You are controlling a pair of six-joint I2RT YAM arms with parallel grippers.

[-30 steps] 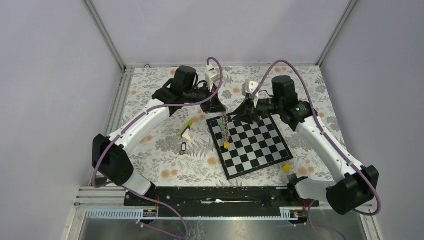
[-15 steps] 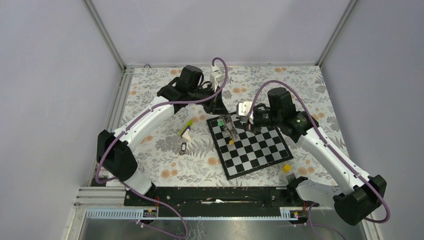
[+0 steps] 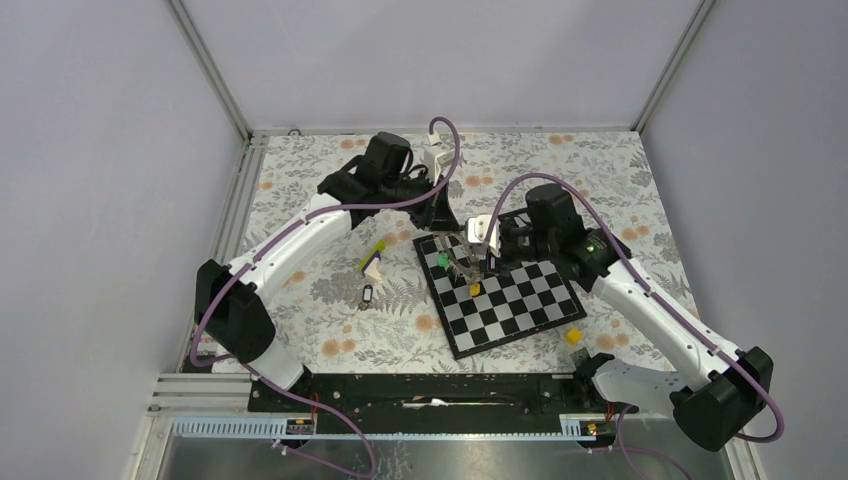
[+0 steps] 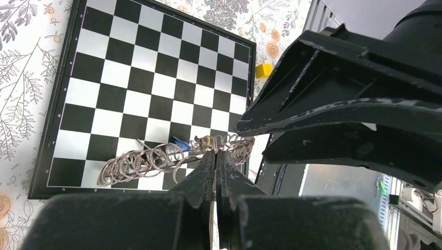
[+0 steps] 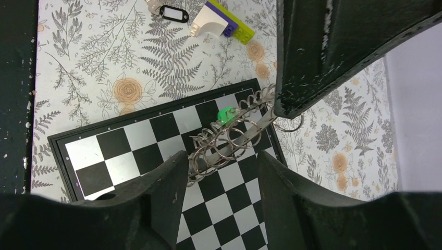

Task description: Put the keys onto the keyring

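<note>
The keyring [image 4: 156, 161] is a stretched grey wire coil lying slantwise over the chessboard's far-left corner. My left gripper [image 4: 215, 152] is shut on one loop at its far end and appears in the top view as the left gripper [image 3: 443, 222]. On the coil hang a blue key [image 4: 181, 145], a green key [image 5: 225, 114] and a yellow key [image 3: 475, 290]. A black key [image 3: 367, 295] lies apart on the floral cloth. My right gripper [image 5: 221, 159] stands open straddling the coil's near end, its left finger [image 5: 169, 179] close beside the keyring [image 5: 229, 138].
The chessboard [image 3: 520, 310] lies tilted at table centre. A small yellow block [image 3: 574, 336] sits off its near right corner. A lime-and-white wedge [image 3: 373, 260] rests left of the board, near the black key. Frame rails border the table on left and right.
My right gripper has come down over the board to the keyring, with its jaws spreading wider. The left gripper stayed shut on the coil and shifted slightly.
</note>
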